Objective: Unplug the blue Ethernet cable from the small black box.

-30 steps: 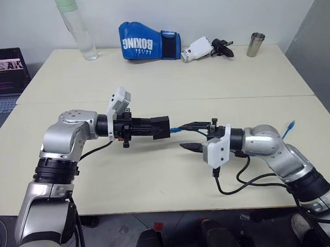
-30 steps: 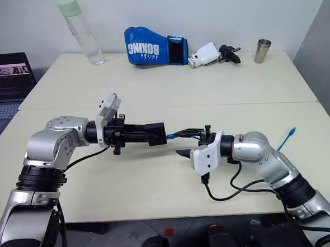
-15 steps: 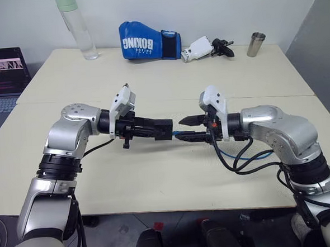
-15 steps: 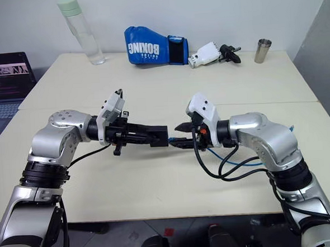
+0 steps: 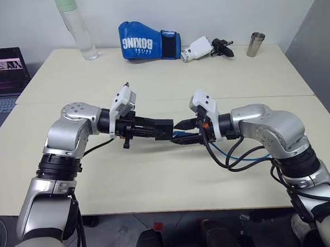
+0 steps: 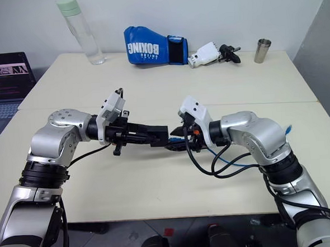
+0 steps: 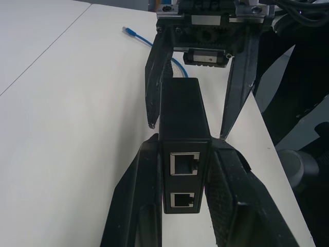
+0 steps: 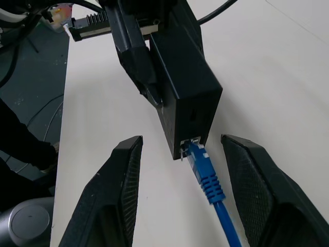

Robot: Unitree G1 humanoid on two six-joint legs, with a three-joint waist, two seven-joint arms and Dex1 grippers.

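Note:
My left gripper [image 5: 156, 128] is shut on the small black box [image 5: 164, 127], holding it level above the table; in the left wrist view the box [image 7: 182, 118] sits between both fingers with two ports facing the camera. The blue Ethernet cable [image 8: 208, 177] is plugged into the box's far end [image 8: 187, 87]. My right gripper [image 5: 179, 132] is open, one finger [image 8: 115, 190] on each side of the plug, not touching it. The cord [image 5: 255, 158] trails back under my right arm, and its free blue plug [image 7: 131, 33] lies on the table.
Along the table's far edge stand a clear water bottle [image 5: 76, 28], a blue boxing glove [image 5: 149, 47], a white and black hand tool [image 5: 205, 47] and a metal cup [image 5: 255, 44]. A laptop [image 5: 2, 72] sits off the left side. Black robot cables [image 5: 228, 156] hang below my right wrist.
My right gripper has rolled over and moved left toward the box, so its open fingers now flank the plug. The left gripper has held the box nearly still.

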